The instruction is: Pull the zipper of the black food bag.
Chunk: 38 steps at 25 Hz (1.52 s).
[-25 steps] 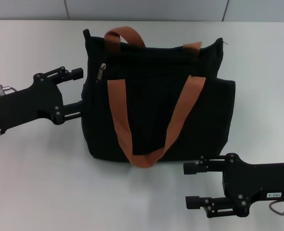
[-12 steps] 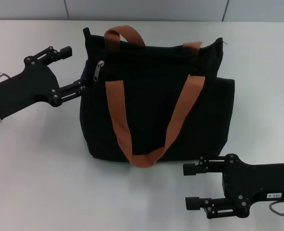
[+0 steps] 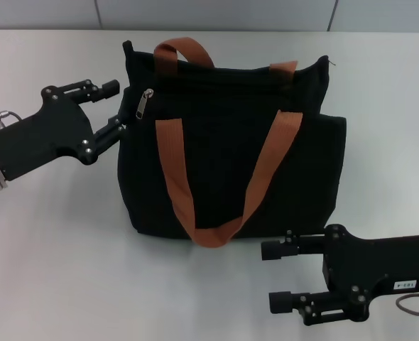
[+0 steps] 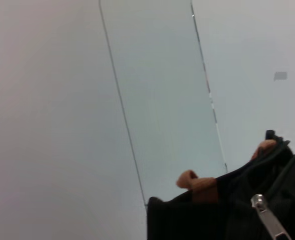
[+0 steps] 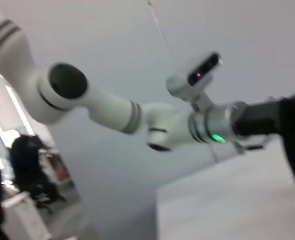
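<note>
Black fabric of the black food bag (image 3: 231, 149) lies on the table (image 3: 53, 249), the zipper (image 3: 143, 104) by my left gripper (image 3: 116, 104), jaws apart; my right gripper (image 3: 275, 275) starts to move, jaws apart, beside the bag's near edge.

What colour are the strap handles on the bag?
Orange-brown; the strap handles stand out against the black bag, clearest in the head view.
</note>
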Each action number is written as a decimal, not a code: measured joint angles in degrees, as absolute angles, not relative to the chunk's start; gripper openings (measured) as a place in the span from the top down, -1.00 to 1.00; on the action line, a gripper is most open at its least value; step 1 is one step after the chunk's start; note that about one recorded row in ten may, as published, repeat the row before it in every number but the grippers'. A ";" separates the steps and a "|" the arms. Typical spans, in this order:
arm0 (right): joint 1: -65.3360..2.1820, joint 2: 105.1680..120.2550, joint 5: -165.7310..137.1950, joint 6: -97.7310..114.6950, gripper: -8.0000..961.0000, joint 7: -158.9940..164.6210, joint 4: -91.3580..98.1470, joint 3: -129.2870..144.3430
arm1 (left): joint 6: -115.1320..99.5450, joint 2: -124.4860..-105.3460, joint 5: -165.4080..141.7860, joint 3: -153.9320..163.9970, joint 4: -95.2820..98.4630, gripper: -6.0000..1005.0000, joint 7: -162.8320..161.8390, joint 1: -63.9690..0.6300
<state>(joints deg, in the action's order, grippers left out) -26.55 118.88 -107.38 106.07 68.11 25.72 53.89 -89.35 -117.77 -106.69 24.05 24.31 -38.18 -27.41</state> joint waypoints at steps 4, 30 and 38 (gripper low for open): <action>-28.68 118.92 -107.19 109.95 -0.49 71.12 25.74 53.53 | -90.70 -118.22 -106.60 24.03 23.96 0.18 -35.39 -27.02; -38.65 118.50 -96.81 110.02 -0.41 100.61 27.86 45.09 | -97.46 -118.56 -103.73 23.55 23.19 0.94 -29.63 -25.90; -44.77 118.19 -97.94 100.34 -0.34 113.75 32.71 50.79 | -98.20 -118.57 -103.54 23.56 23.12 0.93 -29.35 -25.76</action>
